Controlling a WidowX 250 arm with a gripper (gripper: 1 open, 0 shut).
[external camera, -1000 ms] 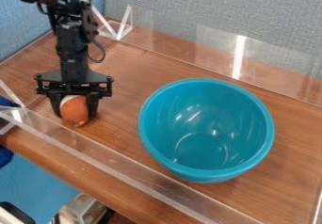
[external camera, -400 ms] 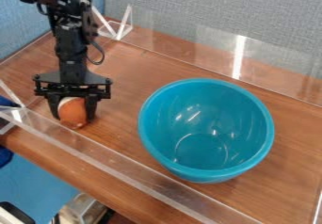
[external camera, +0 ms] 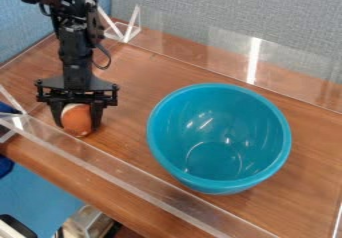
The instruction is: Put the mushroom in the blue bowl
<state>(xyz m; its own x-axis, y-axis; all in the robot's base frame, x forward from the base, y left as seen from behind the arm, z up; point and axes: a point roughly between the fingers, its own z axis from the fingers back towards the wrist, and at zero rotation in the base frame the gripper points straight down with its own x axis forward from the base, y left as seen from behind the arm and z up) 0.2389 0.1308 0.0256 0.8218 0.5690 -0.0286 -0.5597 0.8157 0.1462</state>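
The mushroom [external camera: 79, 116] shows as a glossy orange-brown cap low on the wooden table [external camera: 147, 72] at the left. My black gripper [external camera: 78, 112] points straight down over it, its two fingers shut on either side of the cap. The blue bowl [external camera: 219, 137] is large, teal and deep, and stands to the right of the gripper with a strip of bare wood between them. Nothing lies inside the bowl.
Clear acrylic walls [external camera: 94, 160] run along the near edge, and another clear wall [external camera: 267, 57] along the far edge of the table. A white angled object [external camera: 124, 28] stands behind the arm at the back left.
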